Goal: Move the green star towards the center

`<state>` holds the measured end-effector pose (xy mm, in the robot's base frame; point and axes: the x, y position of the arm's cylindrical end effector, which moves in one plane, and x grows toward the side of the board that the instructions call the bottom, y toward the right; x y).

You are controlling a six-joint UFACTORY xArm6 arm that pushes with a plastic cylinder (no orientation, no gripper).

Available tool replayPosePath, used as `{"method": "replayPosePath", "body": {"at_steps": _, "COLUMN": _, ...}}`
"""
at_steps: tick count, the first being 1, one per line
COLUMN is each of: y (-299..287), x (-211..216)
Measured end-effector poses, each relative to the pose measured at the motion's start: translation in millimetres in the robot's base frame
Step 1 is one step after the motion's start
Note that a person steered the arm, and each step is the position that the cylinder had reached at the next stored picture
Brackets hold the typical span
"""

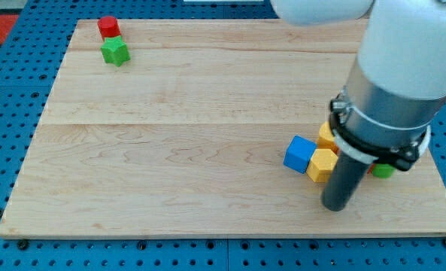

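Camera view, bright green star (115, 52) lying flat, just below red block (109, 27), no pincer visible

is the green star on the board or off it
On the board. The green star sits flat on the wooden board near its top-left corner, just below the red block, far from my tip.

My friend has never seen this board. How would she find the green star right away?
Look at the wooden board and go to its corner at the view's top left, far from my tip and the cluster of blocks at the view's lower right. Two blocks sit close together there. The green star is the lower one, with points around its edge, just below the red block.
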<state>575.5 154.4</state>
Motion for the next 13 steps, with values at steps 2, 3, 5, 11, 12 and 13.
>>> {"method": "replayPosePath", "body": {"at_steps": 2, "y": -8, "x": 12}}
{"method": "replayPosePath", "body": {"at_steps": 3, "y": -131, "x": 3}}
{"method": "replayPosePath", "body": {"at_steps": 5, "y": -307, "x": -132}}
{"method": "replayPosePath", "body": {"at_steps": 11, "y": -255, "x": -273}}
{"method": "replayPosePath", "body": {"at_steps": 12, "y": -296, "x": -286}}
{"method": "replayPosePath", "body": {"at_steps": 13, "y": -246, "x": -312}}
